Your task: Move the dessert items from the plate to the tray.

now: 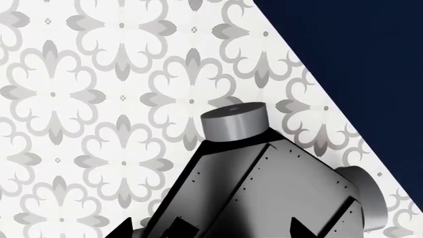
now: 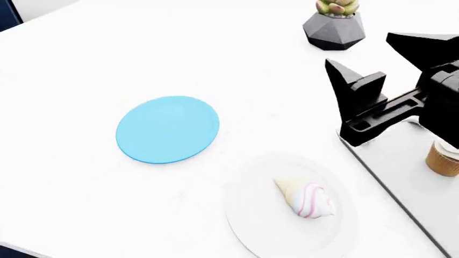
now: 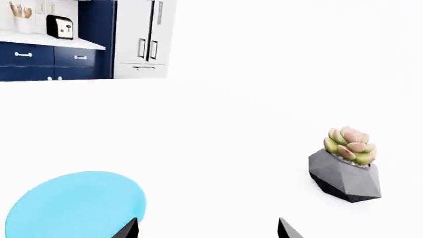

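The cone-shaped sweet (image 2: 305, 198) lies on its side on the round white plate (image 2: 248, 215) at the near edge of the white table (image 2: 86, 59), its long axis running diagonally: cream tip toward the blue plate (image 2: 167, 129), pink-striped white top toward me and to the right. The cupcake (image 2: 444, 157) stands upright in its brown wrapper on the light grey tray (image 2: 401, 177), just right of the white plate, partly hidden behind my right gripper (image 2: 391, 64). That gripper hovers above the tray's far end, fingers spread wide and holding nothing. A succulent (image 2: 336, 22) in a grey faceted pot sits at the table's far side. My right wrist camera shows navy cabinets (image 3: 46, 62), a toaster (image 3: 60, 27) and a white refrigerator (image 3: 142, 37) beyond the table. My left wrist camera looks down on floral-patterned floor tiles (image 1: 99, 99) and part of my wheeled base; only the fingertips show, so I cannot tell that gripper's state.
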